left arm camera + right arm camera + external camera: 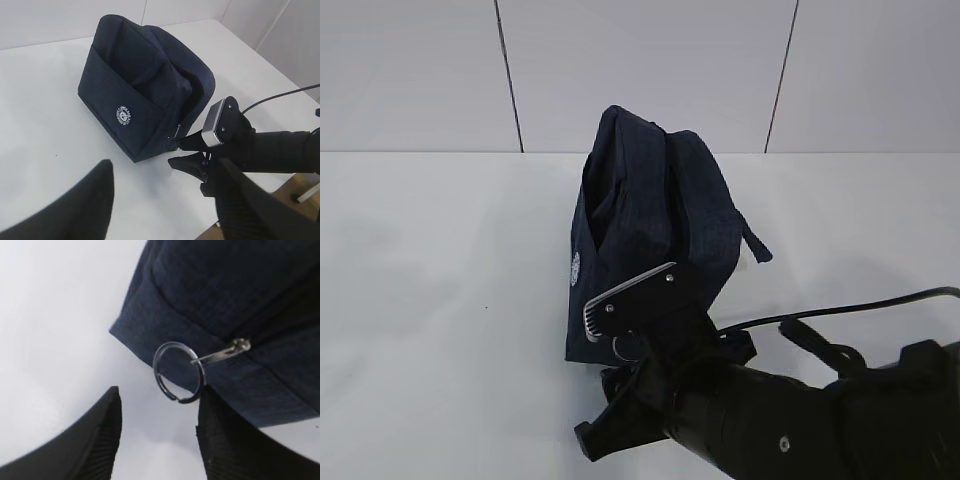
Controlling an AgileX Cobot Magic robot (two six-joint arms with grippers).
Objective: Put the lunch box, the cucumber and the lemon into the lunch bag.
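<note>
The dark navy lunch bag (655,215) stands on the white table, its round white logo (124,115) on one side. Its top seam gapes a little (192,82). The metal ring pull (179,372) hangs at the bag's lower near corner. My right gripper (160,395) is open just below that corner, and the ring sits at the tip of its right finger (220,430), not clamped. The same gripper (588,378) shows at the bag's front. My left gripper (161,172) is open and empty over bare table, short of the bag. Lunch box, cucumber and lemon are out of view.
White table (430,300) surrounds the bag, with a tiled white wall (640,70) behind. The right arm's black cable (880,300) runs over the table to the right. The table's edge (285,180) is close beside the right arm.
</note>
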